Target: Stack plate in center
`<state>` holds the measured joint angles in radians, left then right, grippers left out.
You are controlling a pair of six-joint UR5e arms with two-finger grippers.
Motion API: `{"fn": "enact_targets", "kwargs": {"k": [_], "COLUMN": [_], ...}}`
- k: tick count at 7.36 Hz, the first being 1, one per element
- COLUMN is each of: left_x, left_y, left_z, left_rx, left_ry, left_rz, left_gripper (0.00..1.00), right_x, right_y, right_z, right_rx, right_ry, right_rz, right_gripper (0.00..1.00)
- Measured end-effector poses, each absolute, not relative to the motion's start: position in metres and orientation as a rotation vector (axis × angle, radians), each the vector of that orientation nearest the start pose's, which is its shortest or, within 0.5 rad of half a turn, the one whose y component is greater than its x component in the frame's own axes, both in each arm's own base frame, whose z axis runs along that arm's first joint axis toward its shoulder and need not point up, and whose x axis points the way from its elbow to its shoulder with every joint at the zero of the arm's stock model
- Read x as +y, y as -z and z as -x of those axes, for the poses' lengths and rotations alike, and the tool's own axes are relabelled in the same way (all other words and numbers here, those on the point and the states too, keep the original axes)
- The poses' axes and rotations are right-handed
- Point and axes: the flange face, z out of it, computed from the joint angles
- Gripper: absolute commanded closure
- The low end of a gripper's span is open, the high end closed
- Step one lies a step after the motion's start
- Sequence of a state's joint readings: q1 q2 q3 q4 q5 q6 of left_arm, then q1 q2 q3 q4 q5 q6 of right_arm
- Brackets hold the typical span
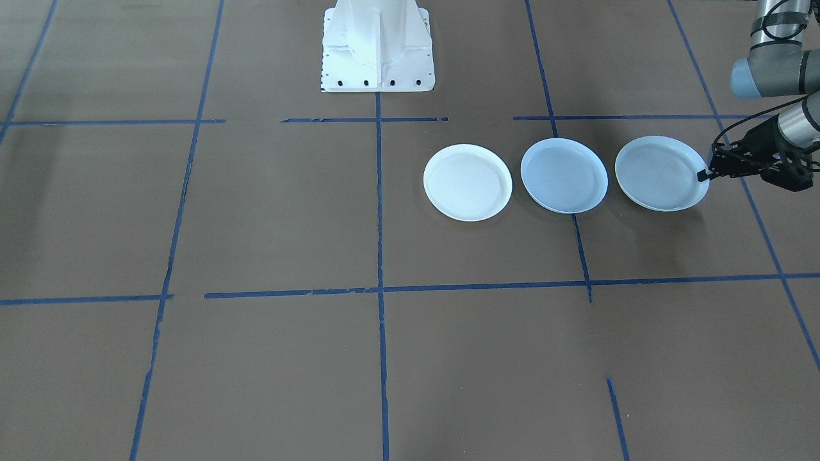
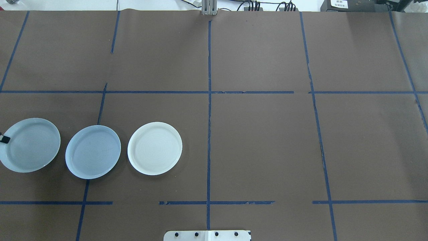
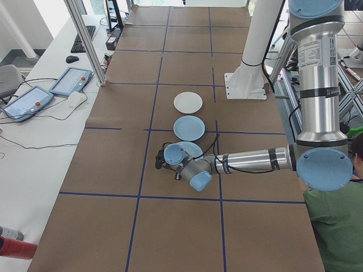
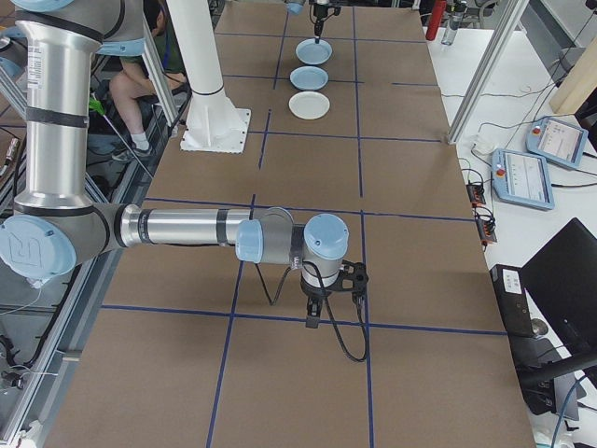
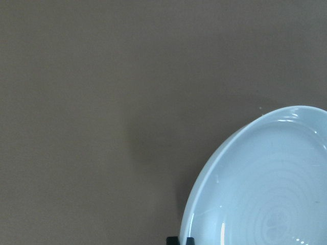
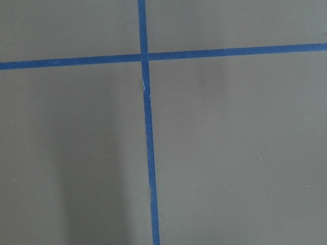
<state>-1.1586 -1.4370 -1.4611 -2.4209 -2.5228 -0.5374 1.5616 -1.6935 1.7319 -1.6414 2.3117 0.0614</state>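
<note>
At the outer rim of the end plate (image 1: 660, 173), the pale blue-grey one at the robot's far left, a black fingertip (image 1: 703, 175) of the left gripper (image 1: 708, 173) is seen touching or just overlapping the edge; in the overhead view only that tip shows at the frame's border, over the plate's rim. The fingers appear set narrowly about the rim, but whether the rim is actually clamped cannot be told from the views. The plate is seen from the left wrist camera as a smooth pale blue bowl with a raised edge, the dark finger ends at its near lip. Next in the row, just beside but apart from it, the center plate (image 1: 564, 175), pale blue-grey, is laid flat on the worktop (image 1: 256, 224), across a blue tape line (image 1: 580, 243). Beyond that, again with a small gap, the white plate (image 1: 467, 182) is placed, nearest the white robot base (image 1: 378, 48). The right gripper (image 4: 317, 313) is shown only in the right side view, pointed down over a tape crossing well apart from the plates, and the state of its fingers cannot be told. The worktop is covered in brown paper gridded with blue tape.
</note>
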Motion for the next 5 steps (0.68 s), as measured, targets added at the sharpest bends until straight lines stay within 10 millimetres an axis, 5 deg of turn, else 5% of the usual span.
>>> {"fn": "enact_targets", "kwargs": {"k": [3, 5], "left_x": [-0.437, -0.435], "left_y": [-0.632, -0.593], "left_z": [-0.104, -0.137], "left_rx": [1.093, 1.122], "left_ry": [-0.082, -0.021], "left_rz": [-0.122, -0.061], "left_gripper": [1.0, 1.0], "right_x": [-0.438, -0.438], "right_y": [-0.646, -0.646], "right_z": [-0.062, -0.062], "right_rx": [-0.739, -0.739], "right_ry": [-0.062, -0.062], "right_rz": [0.057, 0.057], "right_gripper": [0.0, 0.0]}}
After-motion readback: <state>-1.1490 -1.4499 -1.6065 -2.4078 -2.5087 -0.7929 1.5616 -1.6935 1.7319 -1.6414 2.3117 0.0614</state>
